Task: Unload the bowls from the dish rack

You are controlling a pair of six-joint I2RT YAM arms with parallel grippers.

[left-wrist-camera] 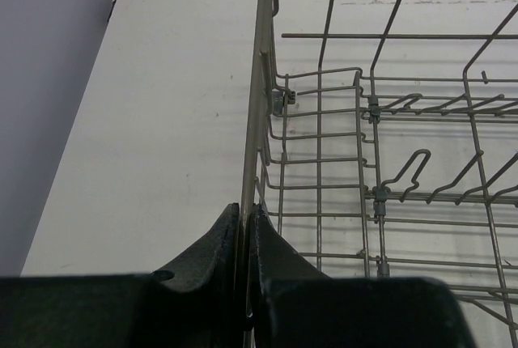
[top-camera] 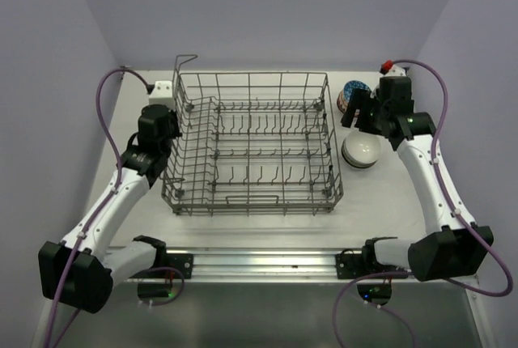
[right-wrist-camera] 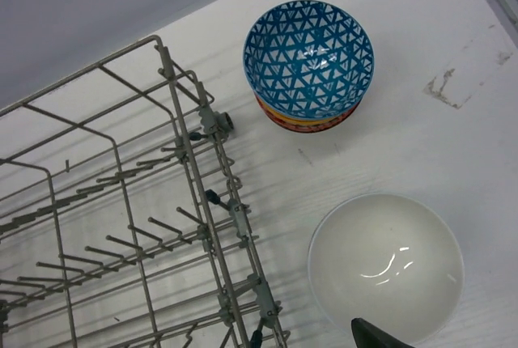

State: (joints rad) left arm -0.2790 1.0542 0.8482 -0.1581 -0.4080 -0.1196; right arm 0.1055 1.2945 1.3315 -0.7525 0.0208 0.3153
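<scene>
Right wrist view | right gripper (top-camera: pixel 358 118) being cut off, finger spread unreadable; left gripper (left-wrist-camera: pixel 245 217) pinching dish rack (left-wrist-camera: pixel 257 105) rim; bowls (right-wrist-camera: pixel 308 58) sitting just outside it

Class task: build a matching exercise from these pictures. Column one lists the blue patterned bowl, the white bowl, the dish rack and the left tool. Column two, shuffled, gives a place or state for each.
Column one
1. blue patterned bowl
2. white bowl
3. dish rack
4. left tool

Column two
A. shut on a wire of the rack's left wall
B. on the table right of the rack, nearer the arm bases
C. stacked on a red-rimmed bowl, beside the rack's far right corner
D. middle of the table, no bowl inside

Pairs: 1-C, 2-B, 3-D, 4-A
</scene>
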